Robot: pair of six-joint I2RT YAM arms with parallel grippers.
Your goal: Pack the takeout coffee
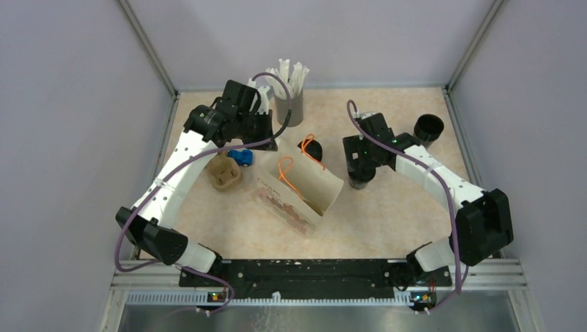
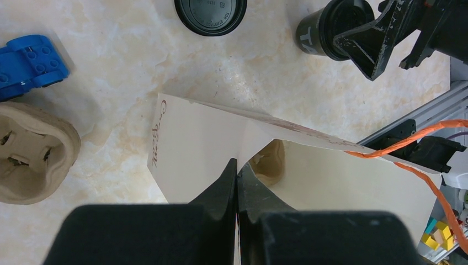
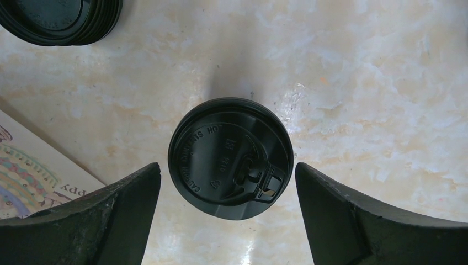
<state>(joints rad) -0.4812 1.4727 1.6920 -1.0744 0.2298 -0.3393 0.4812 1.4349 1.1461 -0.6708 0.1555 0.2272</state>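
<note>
The takeout coffee [image 3: 230, 157] is a black cup with a black sip lid, standing upright on the table right of the bag [image 1: 360, 181]. My right gripper [image 3: 227, 165] hangs over it, open, one finger [image 3: 127, 204] on each side of the lid and neither touching it. The left wrist view shows that cup [image 2: 317, 30] with the right fingers around its top. A cream paper bag [image 1: 304, 187] with orange handles stands upright, mouth open. My left gripper [image 2: 237, 165] is shut on the bag's upper edge [image 2: 198, 138].
Black lids [image 1: 311, 149] lie between bag and cup. More black cups [image 1: 429, 128] stand at the back right, a grey holder of white straws [image 1: 291, 104] at the back. A blue toy car [image 1: 241, 156] and a cardboard cup carrier [image 1: 225, 173] sit left of the bag.
</note>
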